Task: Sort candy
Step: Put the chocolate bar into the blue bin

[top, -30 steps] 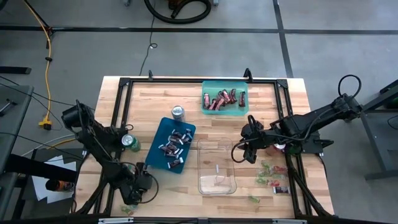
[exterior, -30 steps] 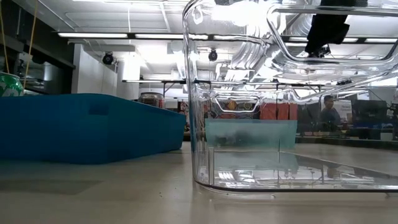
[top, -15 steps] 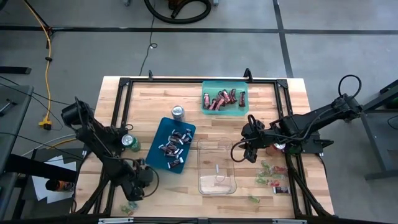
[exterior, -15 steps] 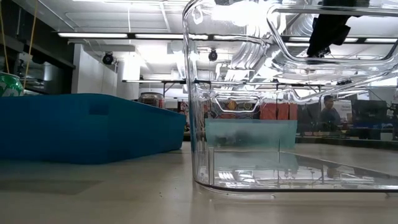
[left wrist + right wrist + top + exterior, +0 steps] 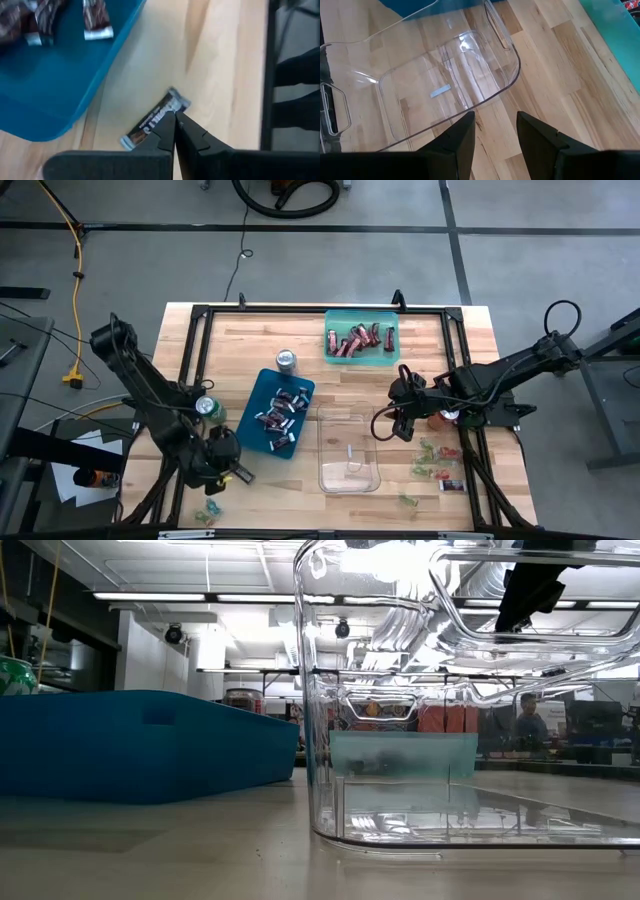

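Candy is partly sorted: brown bars fill the blue tray (image 5: 262, 395), red ones the green tray (image 5: 361, 318), while my left gripper (image 5: 174, 126), fingers together, is empty above one brown bar (image 5: 155, 119); green pieces (image 5: 436, 460) wait by my right gripper (image 5: 494, 131), fingers apart.

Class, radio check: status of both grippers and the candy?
Left gripper shut, over dark mini bar beside blue tray. Right gripper open, empty, near clear bin.

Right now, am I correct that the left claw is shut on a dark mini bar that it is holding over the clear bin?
Not quite. The left claw is shut but empty, above the dark mini bar beside the blue tray, not over the clear bin. The left wrist view shows the blue rim next to the bar; the high view places that claw left of the tray.
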